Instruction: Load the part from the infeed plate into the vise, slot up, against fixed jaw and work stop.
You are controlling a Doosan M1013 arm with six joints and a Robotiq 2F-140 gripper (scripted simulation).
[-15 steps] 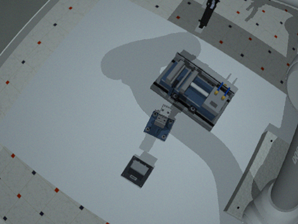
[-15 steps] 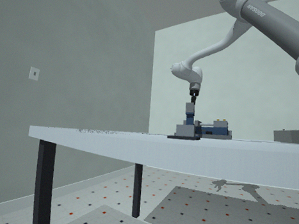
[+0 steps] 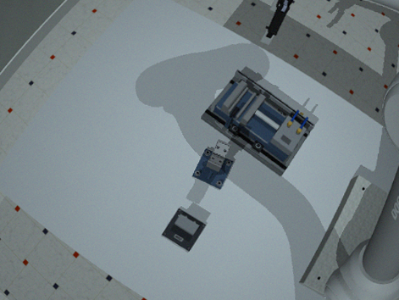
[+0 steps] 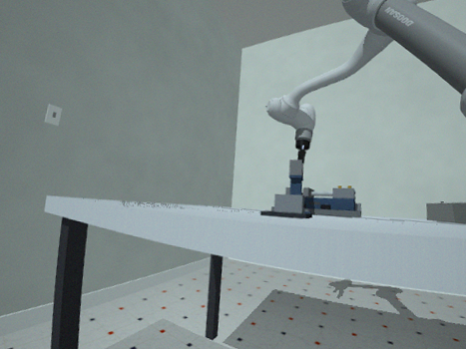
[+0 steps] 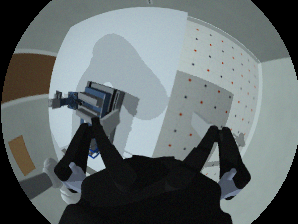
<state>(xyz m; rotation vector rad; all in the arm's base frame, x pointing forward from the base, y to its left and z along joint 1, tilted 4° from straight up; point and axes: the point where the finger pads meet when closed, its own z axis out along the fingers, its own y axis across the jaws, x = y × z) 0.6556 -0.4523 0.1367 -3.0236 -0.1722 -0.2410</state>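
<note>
The part [image 3: 187, 224] is a grey block lying on the dark infeed plate [image 3: 183, 229] near the table's front. It also shows in the side view [image 4: 288, 201]. The open vise [image 3: 259, 119] stands at the table's middle back, with two grey jaws [image 3: 243, 101] at its left end and the air cylinder [image 3: 290, 135] at its right. The V-block [image 3: 215, 163] sits on a blue base between the vise and the plate. My gripper [image 3: 270, 31] [image 4: 300, 154] hangs high out past the vise, by the table's back edge, open and empty. In the wrist view the fingers stand wide apart, with the vise [image 5: 93, 99] far below.
My arm's base [image 3: 365, 272] stands on a grey pedestal [image 3: 349, 224] at the table's right edge. The arm's shadow falls over the vise and V-block. The table edge runs along the front and left.
</note>
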